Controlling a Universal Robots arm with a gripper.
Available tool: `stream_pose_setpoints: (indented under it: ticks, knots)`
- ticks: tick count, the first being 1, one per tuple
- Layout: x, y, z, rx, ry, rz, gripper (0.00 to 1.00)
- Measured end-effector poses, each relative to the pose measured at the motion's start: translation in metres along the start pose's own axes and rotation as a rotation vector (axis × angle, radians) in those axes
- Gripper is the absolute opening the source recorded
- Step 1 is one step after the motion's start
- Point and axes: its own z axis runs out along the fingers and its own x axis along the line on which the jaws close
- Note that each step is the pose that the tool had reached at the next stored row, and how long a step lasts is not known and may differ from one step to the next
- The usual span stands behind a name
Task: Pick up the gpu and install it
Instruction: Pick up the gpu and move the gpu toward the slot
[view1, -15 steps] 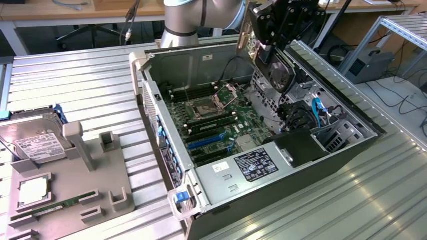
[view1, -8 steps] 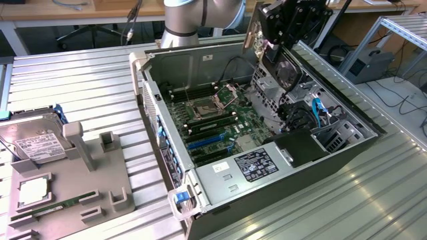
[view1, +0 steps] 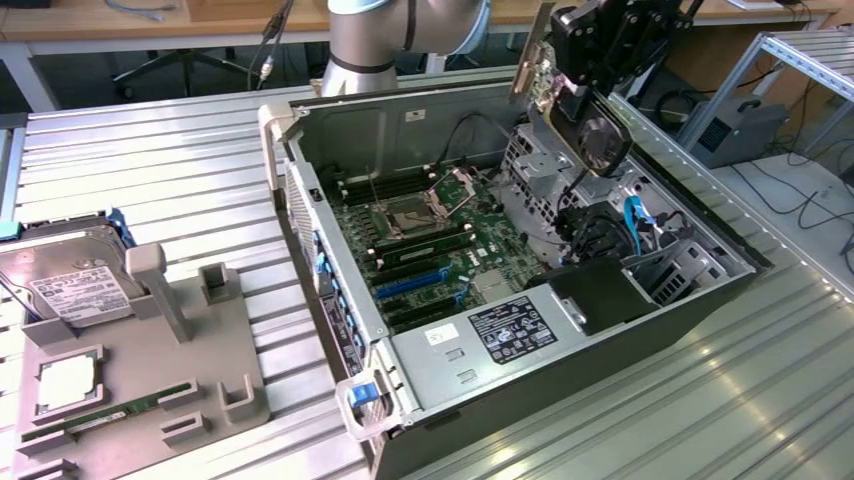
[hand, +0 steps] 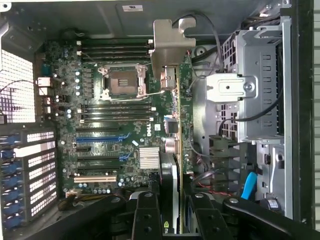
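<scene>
The gpu (view1: 598, 130) hangs in the air over the open computer case (view1: 694, 215), tilted, its round fan facing the exterior camera and its silver bracket (view1: 534, 60) pointing up. My gripper (view1: 597, 92) is shut on the card from above. In the wrist view I look straight down the card: the gpu (hand: 172, 125) shows edge-on, with the bracket (hand: 167, 50) at its far end. The black fingers (hand: 146, 212) clamp it. Below lies the motherboard (hand: 115, 100) with blue expansion slots (hand: 100, 137).
A metal drive cage (hand: 250, 85) and loose cables stand inside the case beside the card. On the exterior view's left a grey fixture (view1: 187, 380) carries a hard drive (view1: 67, 280), a processor (view1: 67, 385) and a RAM stick (view1: 114, 412). Ribbed aluminium table (view1: 160, 170) surrounds the case.
</scene>
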Motion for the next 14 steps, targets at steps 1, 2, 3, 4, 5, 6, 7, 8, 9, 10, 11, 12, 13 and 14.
stream_pose_setpoints:
  ticks: [1,2,3,4,5,6,7,8,9,10,11,12,13,14]
  knots:
    - [-0.002,0.0001,0.0001,-0.0001,0.0,0.0,0.27]
    - [-0.005,0.0001,0.0001,0.0,0.0,0.0,0.27]
    - [-0.007,0.0002,0.0002,0.0,0.0,0.0,0.27]
    - [-0.01,0.0003,0.0002,0.0,0.0,0.0,0.27]
    - [-0.013,0.0004,0.0003,0.0,0.0,0.0,0.27]
    - [-0.016,0.0005,0.0004,0.0,0.0,0.0,0.27]
    - [-0.017,0.0005,0.0004,0.0,0.0,0.0,0.27]
    - [-0.017,0.0005,0.0004,0.0,0.0,0.0,0.27]
    - [-0.017,0.0005,0.0004,0.0,0.0,0.0,0.27]
    - [-0.017,0.0005,0.0004,0.0,0.0,0.0,0.27]
    - [-0.017,0.0005,0.0004,0.0,-0.0001,0.0,0.27]
    - [-0.017,0.0005,0.0004,0.0,0.0,0.0,0.27]
    - [-0.017,0.0005,0.0004,0.0,0.0,0.0,0.27]
    - [-0.017,0.0005,0.0005,0.0,0.0,0.0,0.27]
